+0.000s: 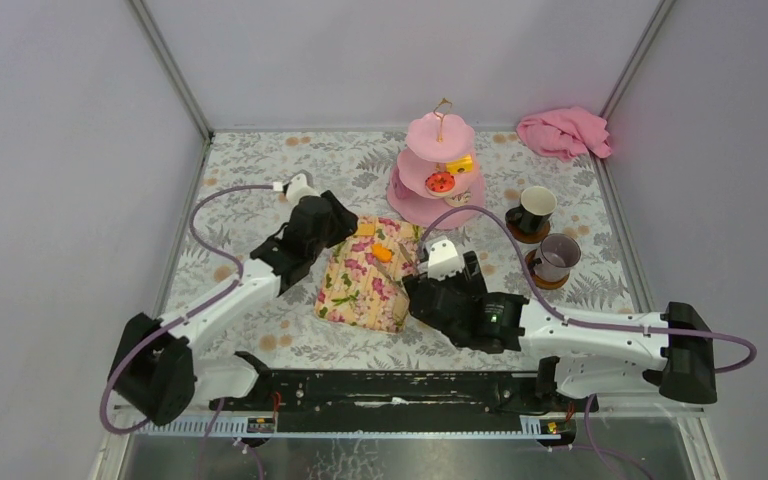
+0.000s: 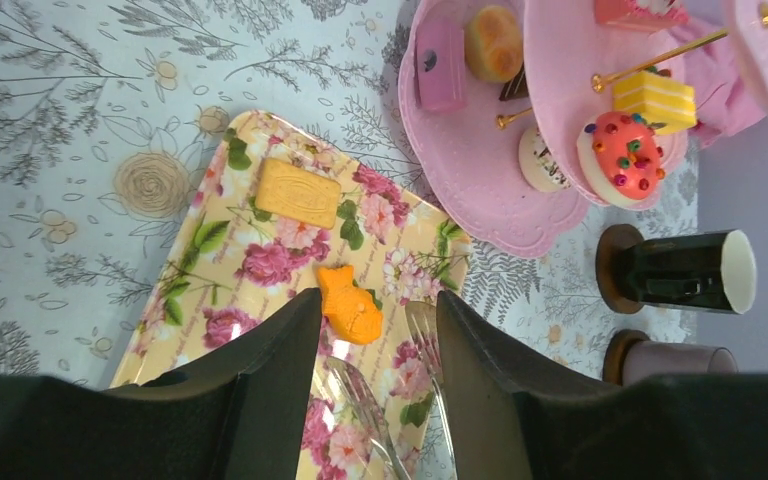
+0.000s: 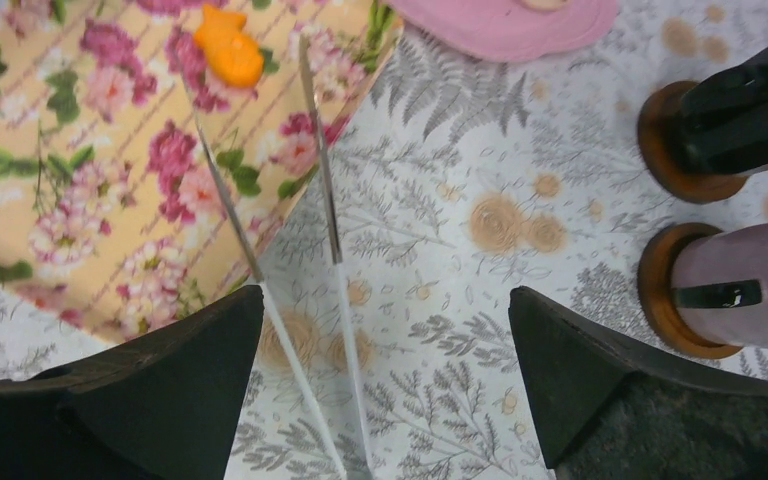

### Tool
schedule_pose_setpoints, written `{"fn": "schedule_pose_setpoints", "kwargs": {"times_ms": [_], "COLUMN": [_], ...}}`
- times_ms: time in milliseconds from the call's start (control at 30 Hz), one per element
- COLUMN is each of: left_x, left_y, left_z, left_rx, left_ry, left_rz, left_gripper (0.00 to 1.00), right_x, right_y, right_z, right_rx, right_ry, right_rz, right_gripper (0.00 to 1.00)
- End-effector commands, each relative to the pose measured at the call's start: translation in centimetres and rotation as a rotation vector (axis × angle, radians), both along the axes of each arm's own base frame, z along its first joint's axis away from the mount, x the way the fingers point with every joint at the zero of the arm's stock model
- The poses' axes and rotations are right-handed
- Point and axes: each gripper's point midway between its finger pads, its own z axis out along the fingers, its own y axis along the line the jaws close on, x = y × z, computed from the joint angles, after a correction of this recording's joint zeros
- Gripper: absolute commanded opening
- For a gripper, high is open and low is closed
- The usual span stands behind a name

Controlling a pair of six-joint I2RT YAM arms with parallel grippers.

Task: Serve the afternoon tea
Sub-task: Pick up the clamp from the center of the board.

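The pink three-tier stand stands at the back and holds several toy cakes, among them a red one and a yellow one. An orange fish cake and a flat yellow cake lie on the floral tray. My left gripper is open well above the tray, by its back left corner. My right gripper is open wide over the table by the tray's right edge, with clear tongs lying between its fingers. The black mug and grey mug stand on coasters at the right.
The tongs' metal tips rest on the tray beside the fish cake. A pink cloth lies in the back right corner. Walls enclose the table on three sides. Both mugs also show in the right wrist view, black and grey.
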Motion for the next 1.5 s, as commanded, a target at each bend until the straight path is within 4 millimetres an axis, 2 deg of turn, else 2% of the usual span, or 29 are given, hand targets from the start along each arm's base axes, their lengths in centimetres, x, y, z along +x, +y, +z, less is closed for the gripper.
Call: {"fn": "schedule_pose_setpoints", "kwargs": {"times_ms": [0,100,133,167,200,300,400,467,700,1100,1233,1467], "left_x": [-1.1,-1.8,-2.0,-2.2,-2.4,-2.9,-2.9,-2.9,-3.4,-4.4,-4.4,-4.5], "left_y": [1.7,1.6,1.6,1.4,1.1,0.0,-0.2,-0.3,-0.2,-0.2,-0.2,-0.3], "left_z": [0.5,0.4,0.2,0.0,0.0,0.1,-0.2,-0.4,-0.1,-0.2,0.3,0.3], "left_rx": [0.017,-0.009,-0.015,-0.026,-0.036,-0.07,-0.067,-0.064,-0.065,-0.119,-0.122,-0.132], "left_ry": [-0.063,-0.084,-0.079,-0.079,-0.084,-0.103,-0.094,-0.086,-0.081,-0.081,-0.091,-0.094], "left_rz": [0.033,0.019,0.017,0.006,-0.021,-0.078,-0.09,-0.097,-0.107,-0.108,-0.114,-0.116], "left_gripper": [0.54,0.57,0.65,0.94,0.99,1.0,1.0,1.0,1.0,1.0,1.0,1.0], "right_x": [2.3,2.7,2.7,2.6,2.4,1.2,-0.3,-1.6,-2.8,-2.9,-2.3,-1.4], "right_y": [-1.0,-0.7,-0.2,0.0,0.3,1.3,1.3,2.0,2.1,2.8,2.6,2.4], "right_z": [3.9,5.3,5.8,6.0,5.8,4.0,0.9,-0.9,-6.0,-8.9,-10.1,-10.9], "right_rx": [0.062,0.147,0.184,0.204,0.211,0.256,0.236,0.237,0.194,0.239,0.236,0.276], "right_ry": [-0.198,-0.24,-0.248,-0.244,-0.232,-0.13,-0.042,0.019,0.168,0.263,0.274,0.285], "right_rz": [-0.119,-0.133,-0.112,-0.084,-0.037,0.131,0.229,0.299,0.268,0.287,0.263,0.245], "right_gripper": [0.99,0.99,1.0,1.0,1.0,0.98,0.96,0.96,0.99,1.0,0.99,0.98]}}
